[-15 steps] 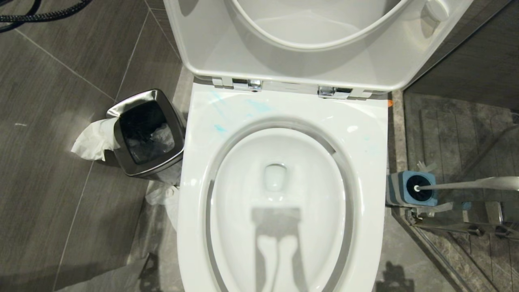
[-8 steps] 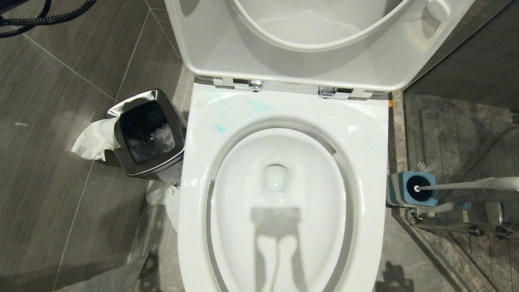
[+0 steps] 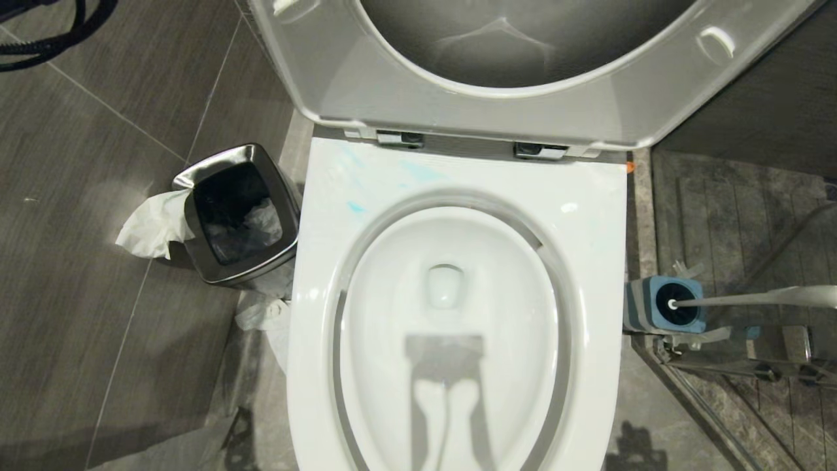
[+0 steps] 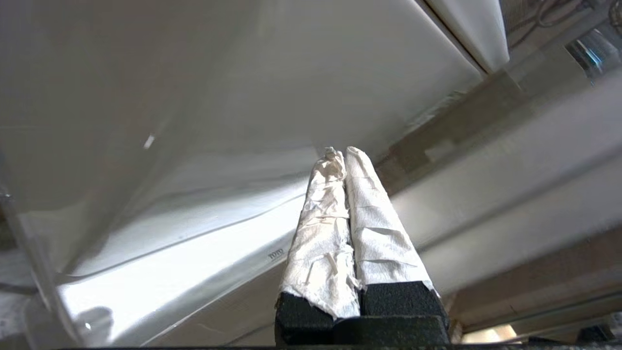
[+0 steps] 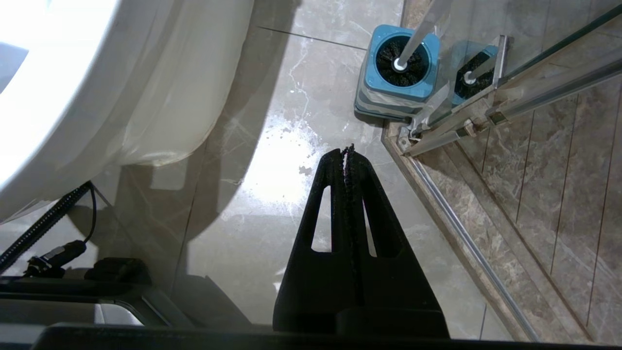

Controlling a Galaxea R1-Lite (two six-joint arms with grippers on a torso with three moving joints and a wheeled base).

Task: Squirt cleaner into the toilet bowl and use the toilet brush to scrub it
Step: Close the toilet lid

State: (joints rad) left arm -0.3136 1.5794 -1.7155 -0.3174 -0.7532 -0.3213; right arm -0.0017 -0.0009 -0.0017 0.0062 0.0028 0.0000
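The toilet bowl [image 3: 592, 261] fills the middle of the head view, with its seat and lid [image 3: 458, 114] raised and leaning forward over the back of the rim. Pale blue streaks of cleaner [image 3: 356, 207] mark the rim's back left. The toilet brush [image 3: 752, 297] stands in its blue holder [image 3: 664, 304] on the floor to the right of the bowl. My left gripper [image 4: 339, 151] is shut, each finger wrapped in white paper, close against a white TOTO-marked surface. My right gripper [image 5: 348, 149] hangs shut and empty over the floor, short of the toilet brush [image 5: 418, 29].
A square chrome waste bin [image 3: 235, 216] with crumpled paper [image 3: 153, 222] beside it stands left of the bowl. More paper lies at the bowl's left foot. A glass shower door and its metal rail [image 5: 461, 121] run right behind the brush holder [image 5: 401, 73]. A black cable [image 3: 39, 39] crosses the far left floor.
The raised seat and lid have tipped forward toward the bowl, shading the hinges. The bowl, bin and brush have not moved.
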